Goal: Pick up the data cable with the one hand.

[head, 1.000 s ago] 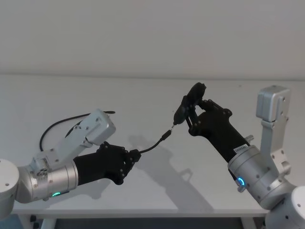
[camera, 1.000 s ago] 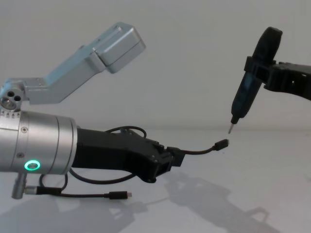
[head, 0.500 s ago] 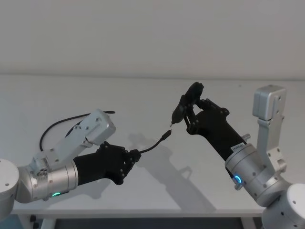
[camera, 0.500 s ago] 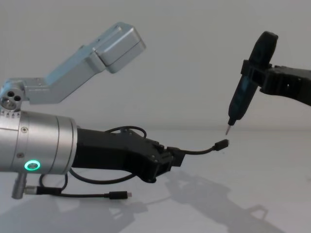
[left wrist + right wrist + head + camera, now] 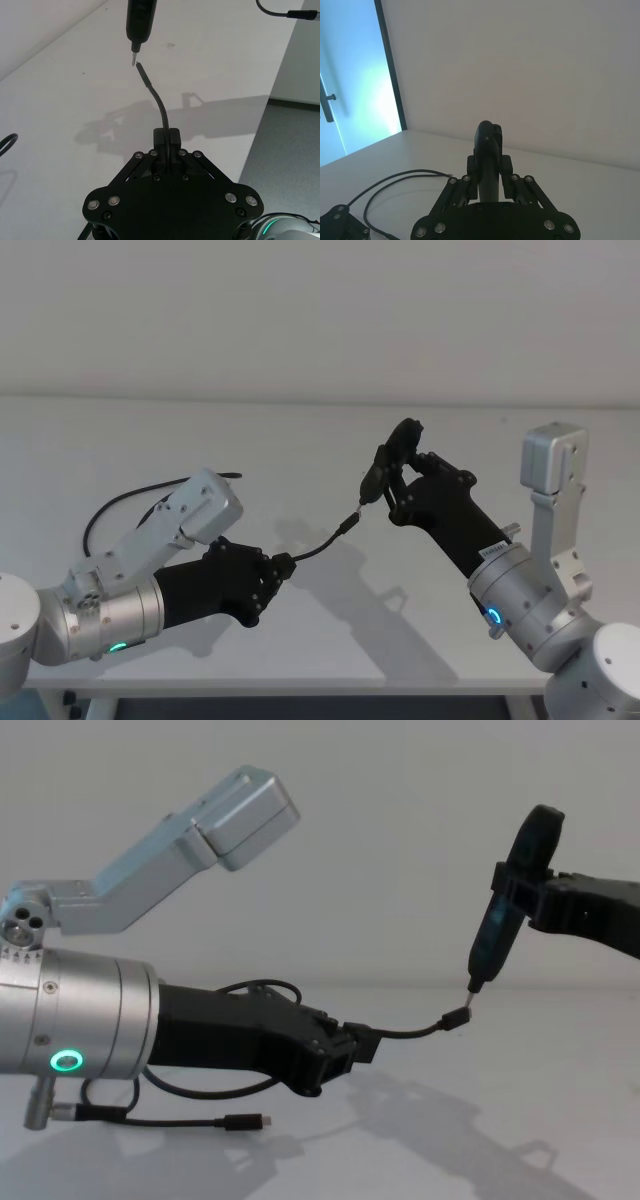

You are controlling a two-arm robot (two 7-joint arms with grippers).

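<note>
On the left, the left hand (image 5: 283, 565) hangs above the white bench (image 5: 300, 440), its fingers clamped on the data cable (image 5: 405, 1031) a little way back from one plug. That free end arches up and to the right, clear of the bench, with its plug (image 5: 457, 1019) raised in the air. The rest of the cable loops back behind the left arm (image 5: 120, 502) and lies on the bench, its other plug (image 5: 244, 1122) resting below the arm in the chest view. To the right, the right hand (image 5: 397, 483) grips a black-and-blue pointed tool (image 5: 505, 910), tip down, just touching or nearly touching the raised plug.
</note>
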